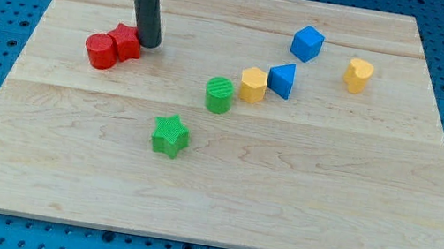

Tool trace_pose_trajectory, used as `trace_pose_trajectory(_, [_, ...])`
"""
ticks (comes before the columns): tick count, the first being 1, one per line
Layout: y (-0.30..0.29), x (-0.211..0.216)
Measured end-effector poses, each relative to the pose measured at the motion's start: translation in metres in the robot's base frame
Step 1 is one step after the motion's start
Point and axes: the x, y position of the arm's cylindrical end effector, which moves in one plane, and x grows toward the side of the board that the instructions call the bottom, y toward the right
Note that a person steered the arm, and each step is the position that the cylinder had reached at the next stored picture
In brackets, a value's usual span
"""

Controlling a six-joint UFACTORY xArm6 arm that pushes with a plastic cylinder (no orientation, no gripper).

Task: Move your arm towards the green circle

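The wooden board (218, 204) carries my tip (148, 43), a bare rod holding nothing, touching the red star (127, 42) beside the red cylinder (100, 51) at the view's upper left, well apart from the green circle (219, 94) near centre, just left of the yellow hexagon (252, 85).

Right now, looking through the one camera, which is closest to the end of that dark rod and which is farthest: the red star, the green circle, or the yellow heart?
From my tip:
1. Red star, right beside it, on the view's left.
2. Green circle, mid-board, toward the view's lower right.
3. Yellow heart, far off at the view's right.
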Motion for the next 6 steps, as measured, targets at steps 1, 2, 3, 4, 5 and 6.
trace_pose_trajectory(1, [0.000,-0.002])
trace_pose_trajectory(2, [0.027,-0.003])
trace_pose_trajectory(3, [0.078,0.002])
trace_pose_trajectory(4, [0.104,0.017])
trace_pose_trajectory(5, [0.120,0.030])
trace_pose_trajectory(6, [0.108,0.059])
